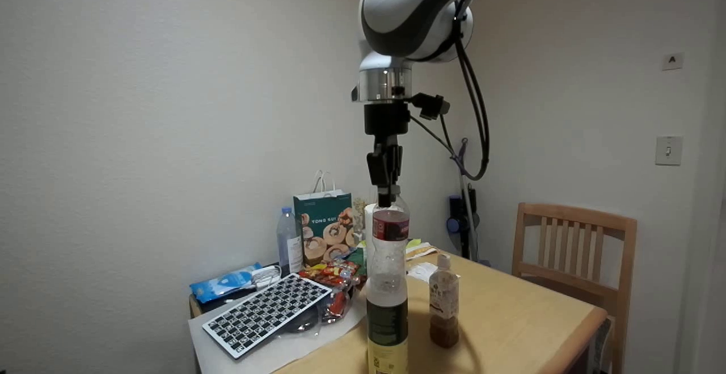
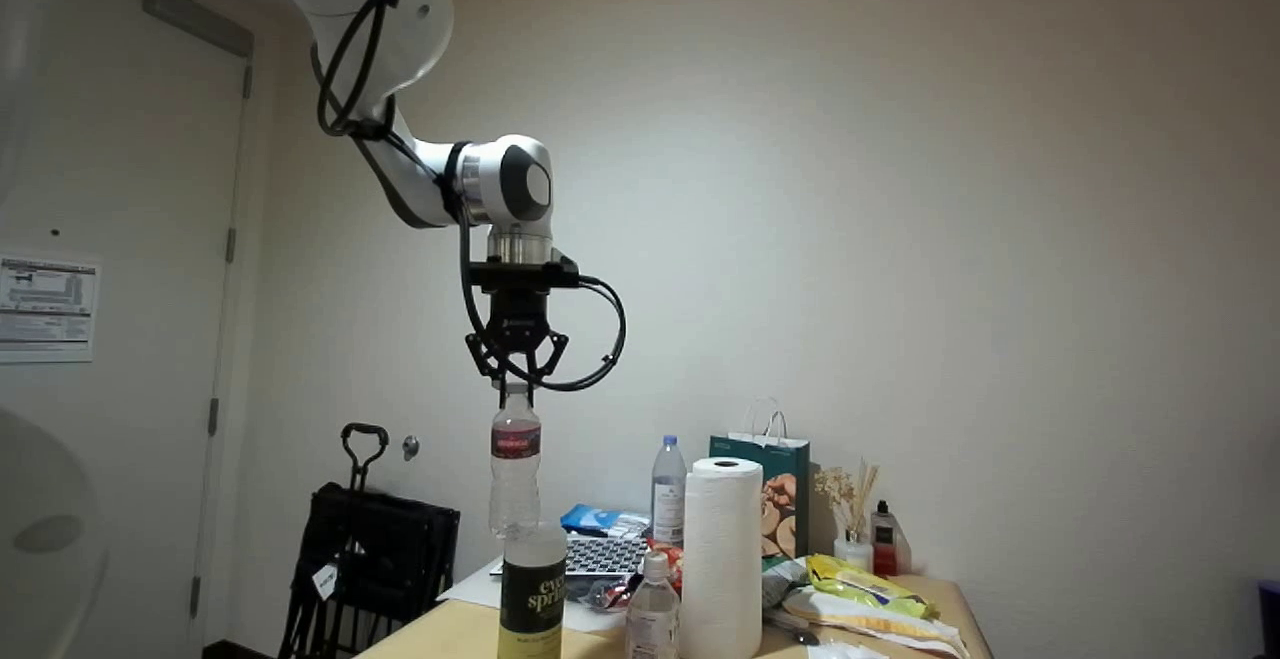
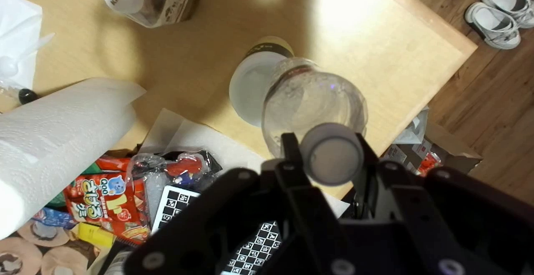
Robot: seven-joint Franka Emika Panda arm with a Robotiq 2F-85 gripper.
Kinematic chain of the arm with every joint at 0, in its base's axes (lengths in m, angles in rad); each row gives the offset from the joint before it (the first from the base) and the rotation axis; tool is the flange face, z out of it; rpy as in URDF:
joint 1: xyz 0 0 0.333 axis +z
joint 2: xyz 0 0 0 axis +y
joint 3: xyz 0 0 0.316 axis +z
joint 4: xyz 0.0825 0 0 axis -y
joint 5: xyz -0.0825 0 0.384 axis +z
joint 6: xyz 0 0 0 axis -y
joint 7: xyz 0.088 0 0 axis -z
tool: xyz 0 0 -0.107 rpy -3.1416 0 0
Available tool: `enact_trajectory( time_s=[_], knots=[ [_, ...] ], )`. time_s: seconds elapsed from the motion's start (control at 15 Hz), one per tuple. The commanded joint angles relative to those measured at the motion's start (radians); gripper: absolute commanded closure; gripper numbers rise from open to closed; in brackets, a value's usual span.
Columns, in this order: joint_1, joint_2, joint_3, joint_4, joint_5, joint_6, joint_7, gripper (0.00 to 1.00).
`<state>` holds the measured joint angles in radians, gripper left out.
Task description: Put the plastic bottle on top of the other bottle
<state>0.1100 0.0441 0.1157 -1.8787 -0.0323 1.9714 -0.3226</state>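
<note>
My gripper (image 1: 387, 197) is shut on the neck of the plastic bottle (image 1: 391, 249), just under its pale cap. The bottle is clear with a red band and hangs upright; it also shows in an exterior view (image 2: 515, 489) and in the wrist view (image 3: 313, 99). The other bottle (image 2: 532, 589), with a broad pale cap, dark label and yellow-green lower body, stands on the table. In an exterior view the plastic bottle's base overlaps its cap, slightly to one side. In the wrist view the other bottle (image 3: 252, 87) shows beside the plastic bottle. I cannot tell whether they touch.
A brown-liquid bottle with a white cap (image 1: 444, 306) stands near the other bottle. A paper towel roll (image 2: 722, 559) stands close by. A checkered board (image 1: 266, 312), snack bags (image 3: 108, 200), a green paper bag (image 1: 323, 226) and a blue-capped bottle (image 2: 668, 489) are farther back.
</note>
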Motion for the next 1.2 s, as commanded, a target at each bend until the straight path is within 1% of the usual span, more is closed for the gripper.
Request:
enact_trajectory(
  time_s=[0.0,0.47,1.13],
  knots=[
    [-0.001,-0.019,0.0,-0.037,-0.006,0.046,-0.018,0.92],
    [-0.005,-0.005,-0.006,-0.015,-0.05,0.04,-0.008,0.92],
    [-0.006,0.045,-0.009,0.039,-0.056,0.028,-0.024,0.92]
  ],
)
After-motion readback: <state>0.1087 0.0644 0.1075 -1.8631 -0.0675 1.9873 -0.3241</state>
